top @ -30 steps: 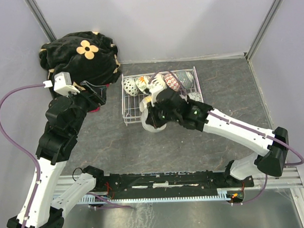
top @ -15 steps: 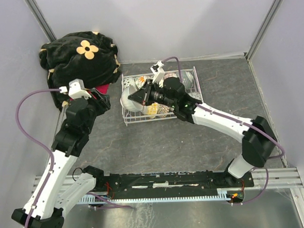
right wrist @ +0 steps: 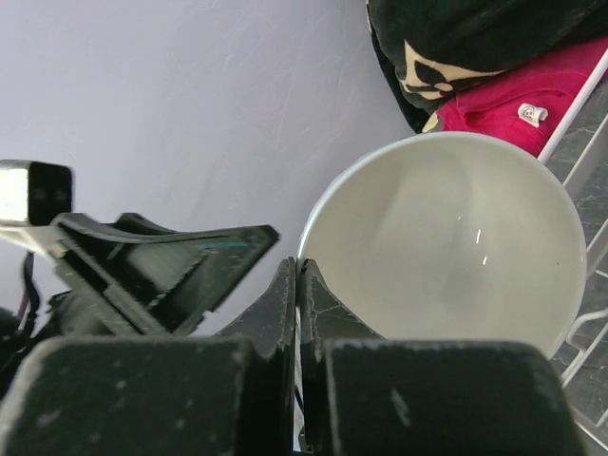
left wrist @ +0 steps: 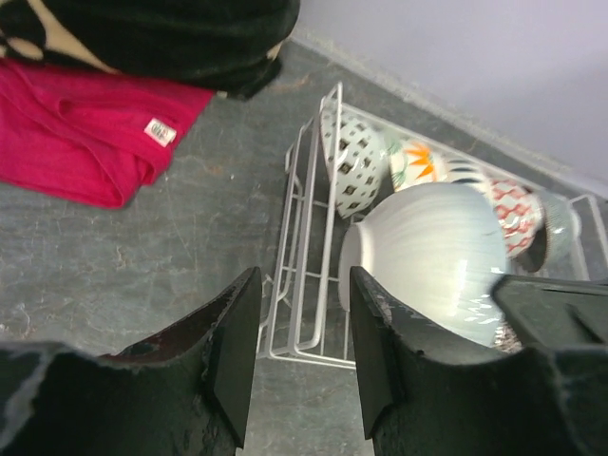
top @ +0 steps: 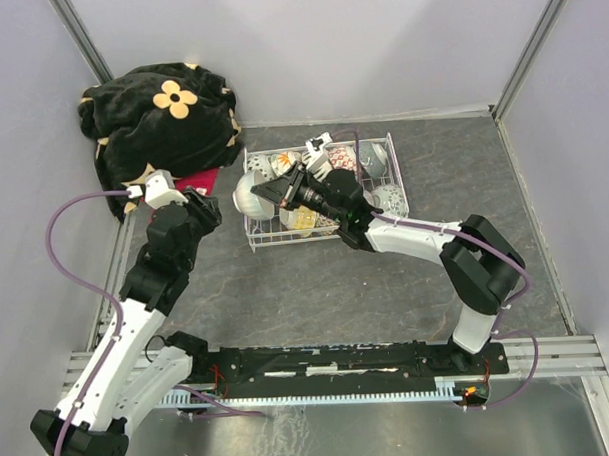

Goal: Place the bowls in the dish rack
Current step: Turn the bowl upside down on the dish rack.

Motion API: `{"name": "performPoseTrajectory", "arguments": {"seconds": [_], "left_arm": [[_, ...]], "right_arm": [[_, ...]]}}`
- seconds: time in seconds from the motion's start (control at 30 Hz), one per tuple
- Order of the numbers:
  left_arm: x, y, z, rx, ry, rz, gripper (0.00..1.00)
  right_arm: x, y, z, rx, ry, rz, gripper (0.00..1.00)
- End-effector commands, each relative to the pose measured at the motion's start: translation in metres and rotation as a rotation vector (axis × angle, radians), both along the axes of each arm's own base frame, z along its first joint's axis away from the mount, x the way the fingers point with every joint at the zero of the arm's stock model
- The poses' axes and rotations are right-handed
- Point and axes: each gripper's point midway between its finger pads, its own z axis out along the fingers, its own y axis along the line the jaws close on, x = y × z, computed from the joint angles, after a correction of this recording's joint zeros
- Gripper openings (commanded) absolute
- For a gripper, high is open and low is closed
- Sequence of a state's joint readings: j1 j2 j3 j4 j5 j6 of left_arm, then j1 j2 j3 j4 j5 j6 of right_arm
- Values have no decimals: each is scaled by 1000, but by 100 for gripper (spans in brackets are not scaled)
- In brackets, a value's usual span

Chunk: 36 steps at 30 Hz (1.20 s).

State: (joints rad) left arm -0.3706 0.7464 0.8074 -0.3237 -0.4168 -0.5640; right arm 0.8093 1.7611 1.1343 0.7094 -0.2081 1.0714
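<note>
Your right gripper (right wrist: pixel 296 277), pinching the rim of the white bowl (top: pixel 245 196), has swung it over the left end of the dish rack (top: pixel 330 238), ready to lower, while your left gripper (left wrist: pixel 304 353) narrows, empty.

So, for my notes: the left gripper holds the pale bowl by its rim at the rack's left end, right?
No: the right gripper holds the pale bowl by its rim at the rack's left end; the right wrist view shows it.
</note>
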Motion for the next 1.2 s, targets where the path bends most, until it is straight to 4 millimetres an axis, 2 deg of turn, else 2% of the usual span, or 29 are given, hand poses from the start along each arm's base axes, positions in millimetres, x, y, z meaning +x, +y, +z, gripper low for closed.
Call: {"name": "performPoseTrajectory", "arguments": {"seconds": [0.0, 0.17, 0.6, 0.87, 1.17], "left_arm": [[15, -7, -5, -85, -38, 20, 49], [26, -13, -27, -105, -7, 11, 48], [42, -27, -46, -260, -100, -50, 50], [48, -42, -45, -344, -146, -117, 50], [45, -45, -36, -380, -189, -148, 50]], "right_arm": [[-3, -9, 54, 197, -122, -23, 2], [-3, -11, 40, 217, -102, -28, 2], [-1, -7, 22, 230, -74, -17, 2], [-1, -7, 8, 237, -52, -16, 2], [-2, -8, -2, 245, -39, -16, 2]]}}
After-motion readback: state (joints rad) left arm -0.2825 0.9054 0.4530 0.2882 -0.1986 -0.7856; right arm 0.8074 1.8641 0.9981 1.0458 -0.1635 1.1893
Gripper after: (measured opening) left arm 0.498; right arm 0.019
